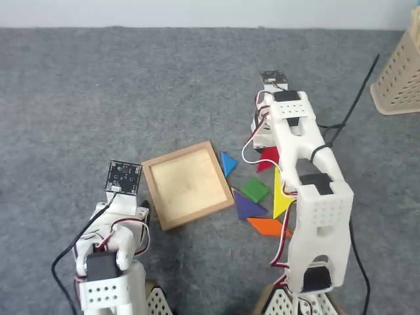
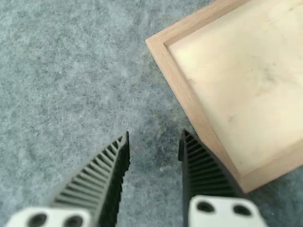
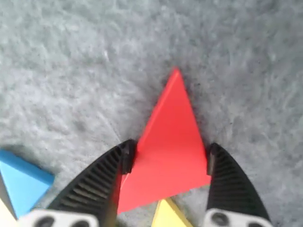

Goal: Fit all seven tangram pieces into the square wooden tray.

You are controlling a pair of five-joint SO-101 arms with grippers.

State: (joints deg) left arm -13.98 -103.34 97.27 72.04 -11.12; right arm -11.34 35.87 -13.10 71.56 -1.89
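Observation:
The square wooden tray (image 1: 152, 193) lies empty on the grey carpet, its rim (image 2: 182, 94) close to my left gripper. My left gripper (image 2: 154, 139) is open over bare carpet beside the tray's near left side (image 1: 143, 215). My right gripper (image 3: 169, 151) is down at the red triangle (image 3: 170, 142), one finger against each side of it as it lies flat on the carpet (image 1: 269, 159). Right of the tray lie a blue triangle (image 1: 227, 162), a green square (image 1: 254, 189), a purple triangle (image 1: 247, 206), a yellow triangle (image 1: 281, 193) and an orange parallelogram (image 1: 268, 226).
A beige slotted basket (image 1: 399, 72) stands at the far right edge. The right arm (image 1: 308, 170) stretches over the loose pieces and hides part of them. Open carpet lies behind and to the left of the tray.

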